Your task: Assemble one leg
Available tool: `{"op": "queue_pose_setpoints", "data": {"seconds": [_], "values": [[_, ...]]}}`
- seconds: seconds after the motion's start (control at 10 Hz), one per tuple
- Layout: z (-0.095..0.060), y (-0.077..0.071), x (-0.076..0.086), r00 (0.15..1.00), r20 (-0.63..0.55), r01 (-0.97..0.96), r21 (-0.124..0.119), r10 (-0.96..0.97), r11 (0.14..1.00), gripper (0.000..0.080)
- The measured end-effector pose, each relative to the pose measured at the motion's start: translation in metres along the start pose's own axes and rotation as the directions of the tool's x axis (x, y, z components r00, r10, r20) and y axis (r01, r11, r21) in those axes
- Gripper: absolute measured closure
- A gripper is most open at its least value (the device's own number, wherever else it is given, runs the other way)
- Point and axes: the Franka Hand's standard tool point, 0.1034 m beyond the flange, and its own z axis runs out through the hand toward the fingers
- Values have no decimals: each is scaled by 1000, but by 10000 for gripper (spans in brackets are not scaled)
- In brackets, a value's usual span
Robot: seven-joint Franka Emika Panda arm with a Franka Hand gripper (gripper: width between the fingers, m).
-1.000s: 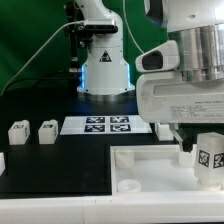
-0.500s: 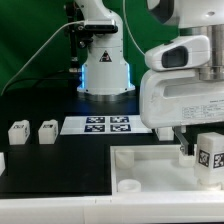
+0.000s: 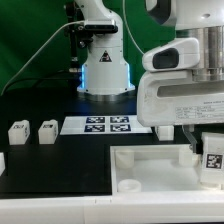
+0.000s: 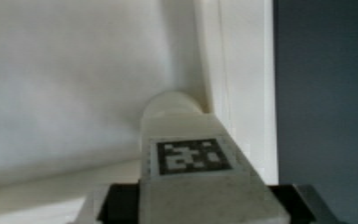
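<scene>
In about the same place as a second ago, the leg (image 3: pixel 212 161) hangs upright over the white tray-like piece (image 3: pixel 150 160), at that piece's end nearest the table's edge on the exterior view's right. Its black-and-white tag faces the exterior camera. The fingers (image 4: pixel 293 205) are closed on the leg, one on each side. In the wrist view, the leg's free end points at an inside corner of the tray-like piece, close to the raised rim (image 4: pixel 240 60); whether it touches cannot be told. The dark table (image 4: pixel 327 100) shows just past the rim. Two more legs (image 3: pixel 18 133) (image 3: pixel 47 132) stand side by side on the table toward the exterior view's left, well apart from the held one. Between them and the arm's hand lies the marker board (image 3: pixel 100 125), flat on the table in front of the robot's base (image 3: pixel 105 72).
</scene>
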Motion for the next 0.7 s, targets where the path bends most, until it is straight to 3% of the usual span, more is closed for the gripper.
{"op": "queue_pose_setpoints", "data": {"seconds": [0.2, 0.4, 0.7], "values": [[0, 0, 0, 990, 6, -139, 8, 139, 990, 500], [2, 0, 2, 911, 18, -412, 18, 412, 911, 500], [3, 4, 6, 631, 74, -776, 43, 772, 630, 500]]}}
